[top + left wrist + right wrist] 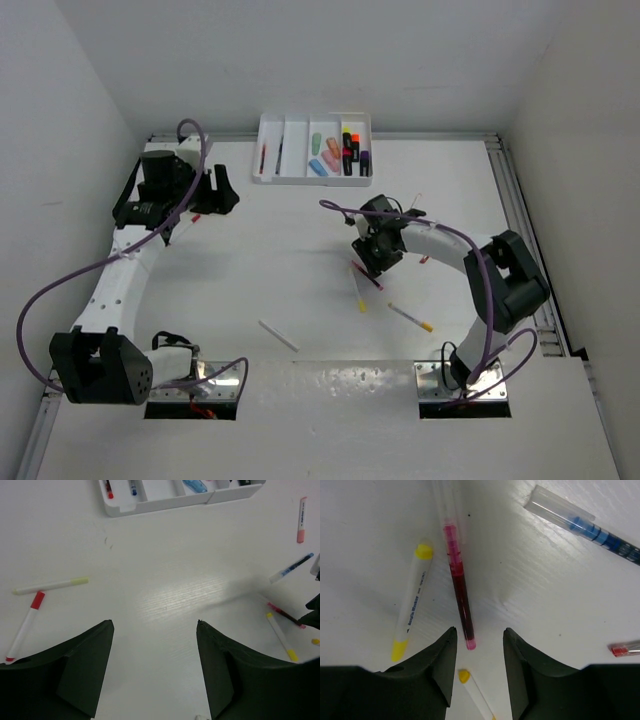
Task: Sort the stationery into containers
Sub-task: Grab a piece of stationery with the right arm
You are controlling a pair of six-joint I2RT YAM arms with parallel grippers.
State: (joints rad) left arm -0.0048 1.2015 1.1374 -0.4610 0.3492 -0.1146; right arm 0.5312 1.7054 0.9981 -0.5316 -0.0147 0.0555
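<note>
Landmark: the white tray (296,150), set against the far wall and divided into four long compartments. Its leftmost compartment holds a red pen (263,158), and the next holds a blue pen (279,155). The two right compartments hold stubby highlighters (345,152) in blue, orange, green, yellow-black and purple.

My left pincer (225,193) stands just left of the tray, slightly nearer my bases. From its wrist camera the left pincer (154,625) is spread wide, with nothing between the fingers and bare table beneath.

My right pincer (375,255) is well on the near side of the tray, off its right end. From its wrist camera the right pincer (479,632) is spread. The end of a dark red pen (460,587) lies on the table in the gap, and neither finger appears to touch it.

Loose stationery, all on the near side of the tray:
- A yellow-capped marker (412,600) lies just beside the dark red pen.
- A clear-capped blue pen (600,532) lies apart from both.
- A white stick (278,335) and a yellow-tipped pen (410,318) lie farthest from the tray.
- A red-capped marker (25,627) lies just beside a pale-green-ended pen (50,586).
- A pink-ended marker (301,520) lies nearer the tray.
</note>
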